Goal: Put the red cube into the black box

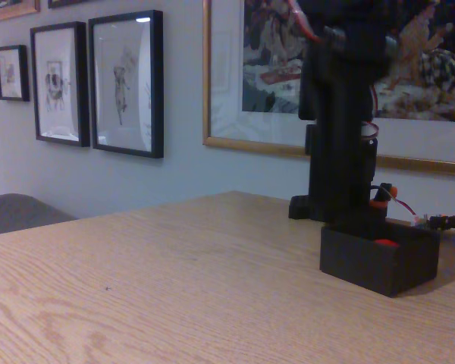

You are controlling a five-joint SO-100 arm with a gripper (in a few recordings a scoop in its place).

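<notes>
We can read no text, label, brand, number or sign anywhere here. The framed pictures on the wall (125, 82) show only drawings and a painted scene, too blurred for any lettering we could make out. The black box (379, 259) on the tabletop (174, 280) and the dark robot arm (341, 121) carry no markings that we can read.

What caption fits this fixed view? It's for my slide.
Black arm reaches into the black box, red cube showing above its rim.
</notes>
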